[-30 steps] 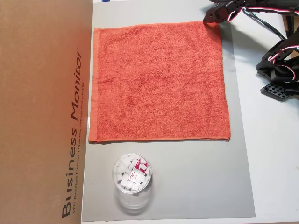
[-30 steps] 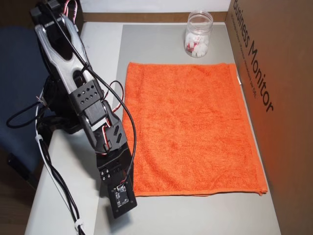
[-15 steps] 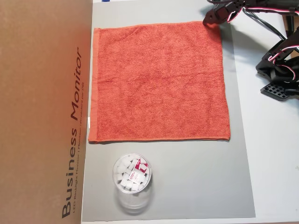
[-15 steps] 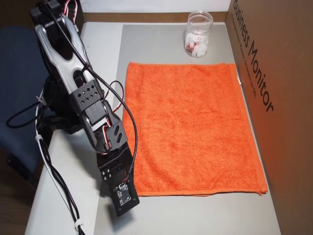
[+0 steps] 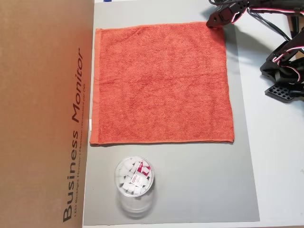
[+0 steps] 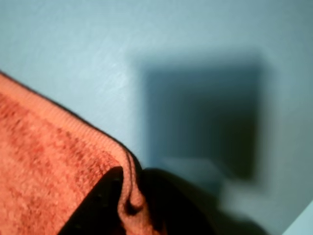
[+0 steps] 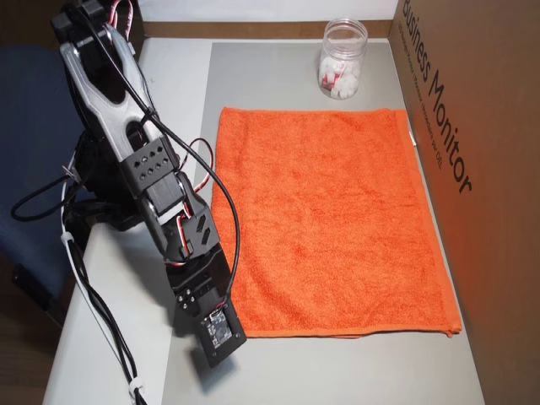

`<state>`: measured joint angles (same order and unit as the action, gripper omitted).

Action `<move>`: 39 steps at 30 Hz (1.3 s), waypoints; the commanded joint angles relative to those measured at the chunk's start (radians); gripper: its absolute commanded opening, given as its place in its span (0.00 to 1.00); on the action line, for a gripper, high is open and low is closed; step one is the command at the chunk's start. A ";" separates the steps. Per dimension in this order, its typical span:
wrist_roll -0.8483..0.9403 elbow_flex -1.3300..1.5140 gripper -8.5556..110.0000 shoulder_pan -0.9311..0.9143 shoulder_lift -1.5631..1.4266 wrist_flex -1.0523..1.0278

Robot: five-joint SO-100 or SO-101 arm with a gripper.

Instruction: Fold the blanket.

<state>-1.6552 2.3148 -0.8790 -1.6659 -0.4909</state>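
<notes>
Orange-red square terry blanket: black end effector pinches its one-o'clock corner; tug it slightly along the mat, then release.

Blanket flat on mat in an overhead view, cardboard box along its left edge, jar on mat just below blanket, gripper at blanket's upper right corner, arm base right of mat.
</notes>
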 commanded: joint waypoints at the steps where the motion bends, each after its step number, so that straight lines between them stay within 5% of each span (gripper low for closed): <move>1: 0.029 0.021 0.08 0.005 -0.074 -0.051; 13: 0.026 0.025 0.08 0.008 -0.270 -0.261; 32: -0.112 -0.035 0.08 0.069 -0.518 -0.261; 39: -0.098 -0.006 0.15 0.084 -0.522 -0.264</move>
<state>-1.7564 2.3270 -0.7977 -2.1552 -0.7547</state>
